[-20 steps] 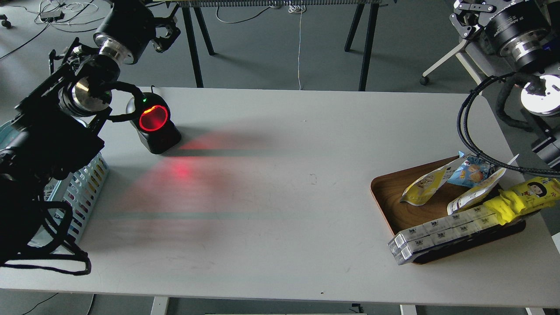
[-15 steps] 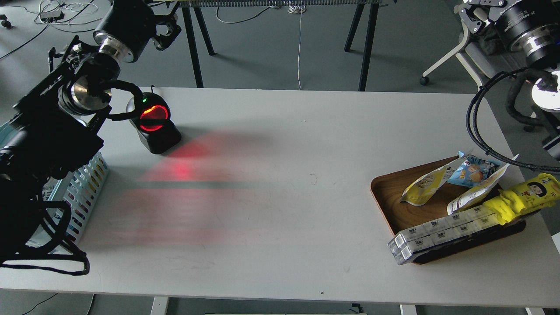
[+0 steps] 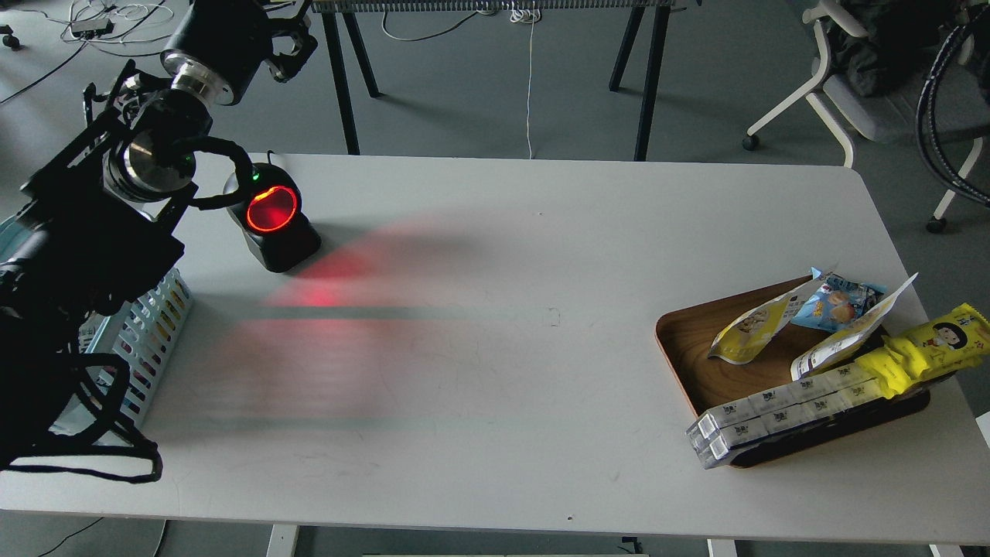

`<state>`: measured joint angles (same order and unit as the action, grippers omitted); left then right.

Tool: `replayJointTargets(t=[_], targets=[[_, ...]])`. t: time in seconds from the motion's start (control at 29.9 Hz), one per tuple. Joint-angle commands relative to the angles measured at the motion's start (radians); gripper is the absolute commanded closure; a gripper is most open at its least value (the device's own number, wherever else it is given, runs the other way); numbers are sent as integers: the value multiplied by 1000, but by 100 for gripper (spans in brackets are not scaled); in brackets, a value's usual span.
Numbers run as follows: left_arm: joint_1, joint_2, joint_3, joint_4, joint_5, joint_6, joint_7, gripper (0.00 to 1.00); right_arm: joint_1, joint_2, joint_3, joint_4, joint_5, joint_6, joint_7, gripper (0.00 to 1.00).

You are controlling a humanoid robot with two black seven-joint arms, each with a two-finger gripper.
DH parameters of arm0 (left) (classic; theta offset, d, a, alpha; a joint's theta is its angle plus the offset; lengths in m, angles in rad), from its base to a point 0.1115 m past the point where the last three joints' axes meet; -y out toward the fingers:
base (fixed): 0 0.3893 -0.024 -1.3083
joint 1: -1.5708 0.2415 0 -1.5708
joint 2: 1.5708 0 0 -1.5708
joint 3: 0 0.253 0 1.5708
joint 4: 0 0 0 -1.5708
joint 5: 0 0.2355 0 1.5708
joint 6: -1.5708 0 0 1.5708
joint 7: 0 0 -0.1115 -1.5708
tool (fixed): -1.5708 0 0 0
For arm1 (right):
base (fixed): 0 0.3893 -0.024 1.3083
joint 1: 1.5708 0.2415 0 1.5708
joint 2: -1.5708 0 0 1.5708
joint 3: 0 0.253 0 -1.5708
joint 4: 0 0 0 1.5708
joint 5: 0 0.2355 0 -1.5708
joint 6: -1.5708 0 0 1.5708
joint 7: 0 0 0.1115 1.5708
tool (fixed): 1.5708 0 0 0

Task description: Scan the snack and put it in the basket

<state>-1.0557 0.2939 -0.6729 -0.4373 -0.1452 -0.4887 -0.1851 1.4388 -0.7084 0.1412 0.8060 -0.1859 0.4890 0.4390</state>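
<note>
The snack [image 3: 752, 328], a yellow-and-white pouch, lies in the brown wooden tray [image 3: 684, 340] at the right of the table. A second similar pouch [image 3: 849, 339] leans beside it. The light blue basket [image 3: 151, 336] stands at the table's left edge, mostly hidden behind my left arm. My left gripper [image 3: 289, 40] hangs beyond the table's far left corner, above the scanner, dark and small; its fingers cannot be told apart. My right gripper is out of view; only its cable loop [image 3: 940, 116] shows at the top right.
A black scanner [image 3: 272, 210] with a glowing red ring stands at the far left and throws red light on the table. The tray also holds a blue chip bag [image 3: 834, 303], a long yellow pack [image 3: 924, 352] and a row of white boxes [image 3: 773, 414]. A chair [image 3: 843, 85] stands at the back right.
</note>
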Motion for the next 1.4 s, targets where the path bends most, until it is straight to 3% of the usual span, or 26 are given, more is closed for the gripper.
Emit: replayJointTargets(t=[0.0, 0.37, 0.77, 0.87, 1.04, 1.37], targets=[[-3, 5, -2, 0, 1, 0, -1, 0, 118, -55, -110, 151, -214, 0, 33, 0], [0, 22, -2, 0, 1, 0, -1, 0, 474, -135, -478, 585, -739, 0, 50, 0], [2, 34, -2, 0, 3, 0, -1, 0, 554, -141, -739, 855, -1361, 0, 50, 1], [2, 36, -2, 0, 3, 0, -1, 0, 554, -141, -817, 874, -1542, -13, 50, 2], [2, 36, -2, 2, 3, 0, -1, 0, 548, -140, -928, 865, -1747, -164, 50, 3], [2, 31, 9, 2, 3, 0, -1, 0, 427, -148, -965, 710, -1825, -201, 50, 7]])
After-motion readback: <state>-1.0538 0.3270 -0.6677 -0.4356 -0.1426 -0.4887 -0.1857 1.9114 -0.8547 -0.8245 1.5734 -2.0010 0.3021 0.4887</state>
